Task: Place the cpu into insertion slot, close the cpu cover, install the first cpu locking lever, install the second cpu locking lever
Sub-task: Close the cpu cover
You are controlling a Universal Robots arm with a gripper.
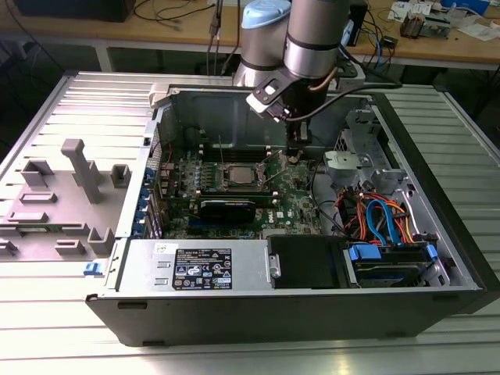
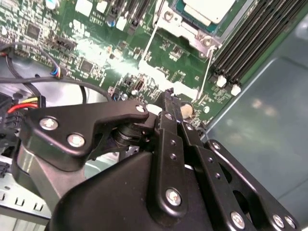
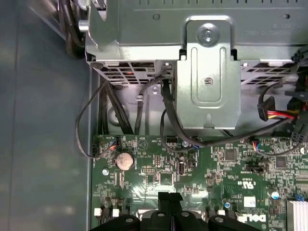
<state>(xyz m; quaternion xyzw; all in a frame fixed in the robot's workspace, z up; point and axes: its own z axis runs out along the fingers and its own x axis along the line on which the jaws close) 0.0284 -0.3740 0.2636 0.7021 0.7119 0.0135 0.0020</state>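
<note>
While the end effector's [image 3: 169,197] fingers sit together, empty, the cpu [image 1: 237,176] lies mid-frame in the exterior view under its cpu cover [image 2: 187,32]. The wire locking lever [image 2: 206,72] looks springy and slick, so press near its free end.

Electronics lab: cluttered workbench [image 1: 469,47], open computer [image 1: 258,316]

There is one open computer case [image 1: 273,316], one green motherboard [image 1: 295,199], one cpu [image 2: 209,8], two thin locking levers [image 2: 149,43], one round coin battery [image 3: 124,160] and one robot arm [image 1: 316,39].
</note>
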